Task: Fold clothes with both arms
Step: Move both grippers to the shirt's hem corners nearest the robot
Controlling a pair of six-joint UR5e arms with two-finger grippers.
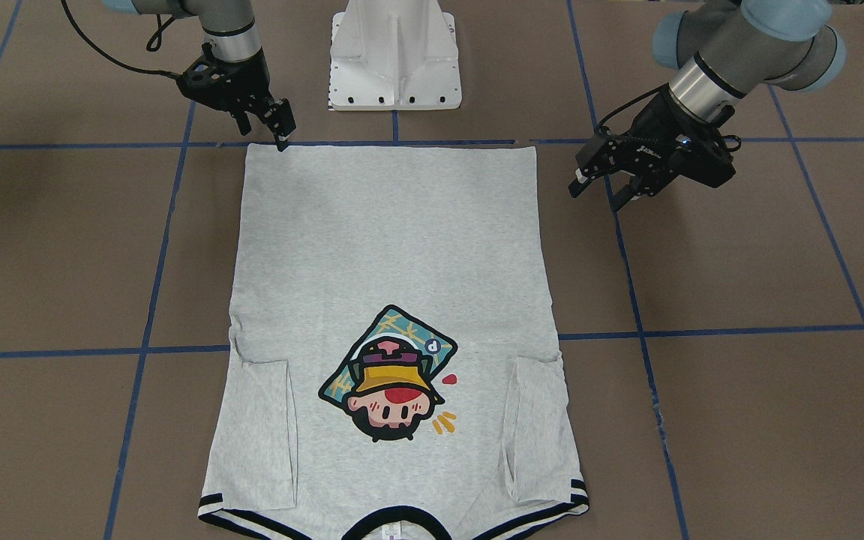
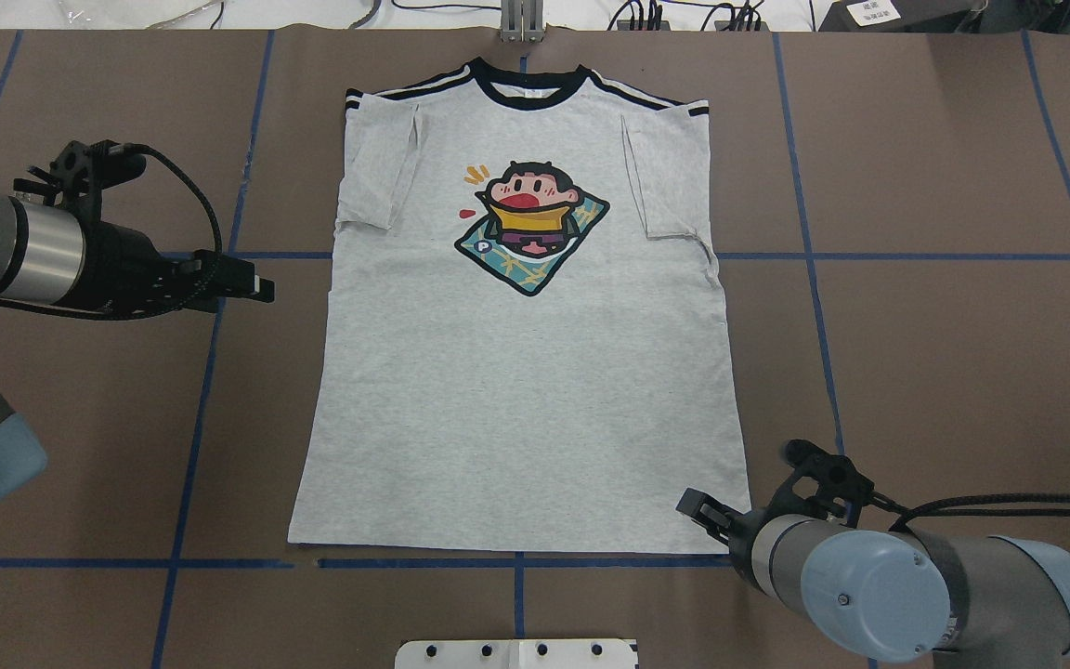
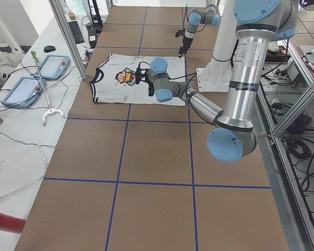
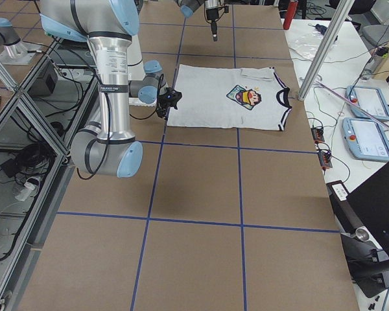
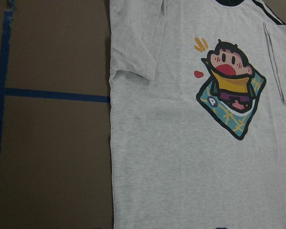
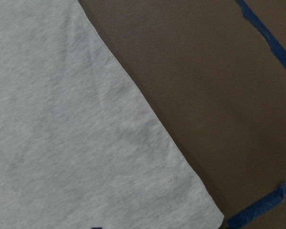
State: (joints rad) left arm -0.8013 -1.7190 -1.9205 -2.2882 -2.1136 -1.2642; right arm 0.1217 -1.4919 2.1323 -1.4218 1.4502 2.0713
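The light grey T-shirt (image 1: 387, 247) (image 2: 526, 390) lies flat and face up on the brown table, with both sleeves folded inward, its collar away from the robot and its hem towards it. My right gripper (image 1: 282, 135) (image 2: 695, 509) hovers at the hem corner on the robot's right side, and its fingers look open. The right wrist view shows that bare corner (image 6: 200, 210) lying flat. My left gripper (image 1: 597, 193) (image 2: 261, 286) hangs open over bare table beside the shirt's left edge, a short way off the cloth. The left wrist view shows the shirt's left side and the cartoon print (image 5: 231, 90).
The white pedestal base (image 1: 394, 60) stands at the robot's side of the table, just past the hem. Blue tape lines (image 2: 804, 255) cross the brown surface. Tablets (image 3: 52, 65) and cables lie on the side bench beyond the collar.
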